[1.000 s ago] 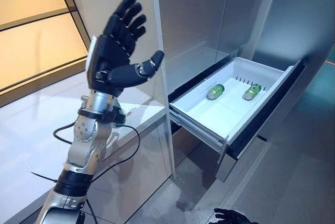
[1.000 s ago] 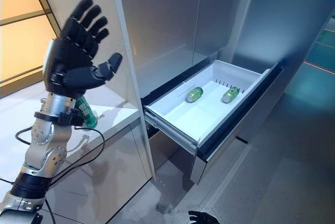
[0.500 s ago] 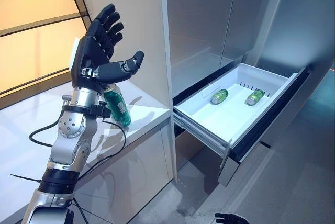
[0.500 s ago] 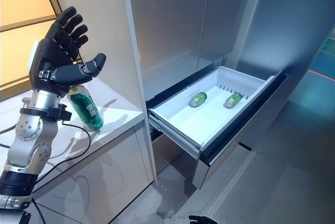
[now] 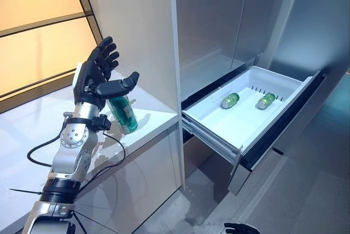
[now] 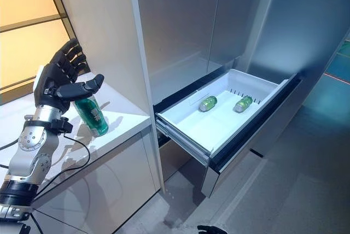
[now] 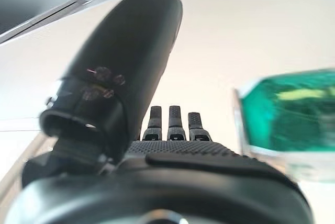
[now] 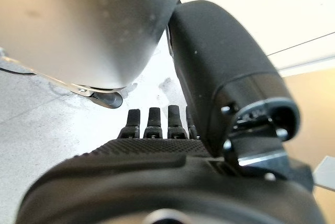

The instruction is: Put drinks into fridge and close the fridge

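Observation:
A green can (image 5: pixel 124 115) stands upright on the white counter (image 5: pixel 33 130), near its right end. My left hand (image 5: pixel 95 78) is open above and just left of the can, thumb reaching over its top; I cannot tell if they touch. The left wrist view shows the straight fingers (image 7: pixel 169 124) with the can (image 7: pixel 288 111) beside them. The fridge's white drawer (image 5: pixel 210 131) is pulled out, and two green drinks (image 5: pixel 230 100) (image 5: pixel 265 101) lie on their sides at its back. My right hand (image 5: pixel 240 227) hangs low near the floor, open in the right wrist view (image 8: pixel 157 161).
Tall steel fridge doors (image 5: pixel 219 21) rise above the drawer. A beige side panel (image 5: pixel 136 26) stands between counter and fridge. The open drawer front (image 5: pixel 284 130) juts out over the grey floor (image 5: pixel 306 190).
My left hand has come down from well above the counter to just over the can, still open. The camera has shifted a little. The drawer and its drinks have not moved.

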